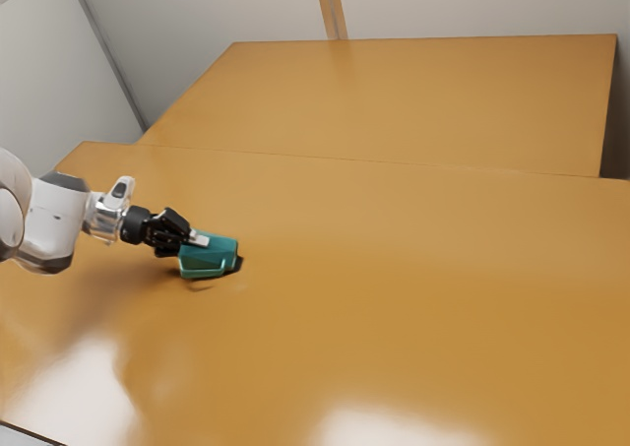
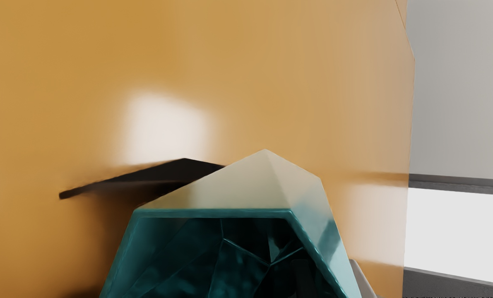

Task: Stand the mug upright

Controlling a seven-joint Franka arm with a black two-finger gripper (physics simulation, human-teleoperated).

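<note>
On the glossy tabletop (image 1: pixel 394 348), a teal mug (image 1: pixel 209 258) is lying tipped, mouth facing the black hand (image 1: pixel 193 241); whether that is gripping, I cannot tell. Righting it is probably calling for slow turning, the base landing flat.

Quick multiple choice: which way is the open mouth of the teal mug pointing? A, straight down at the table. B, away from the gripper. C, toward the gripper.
C: the wrist view, from the camera on the hand, looks in through the open mouth of the mug to its dark inside, so the mouth faces the gripper.
</note>
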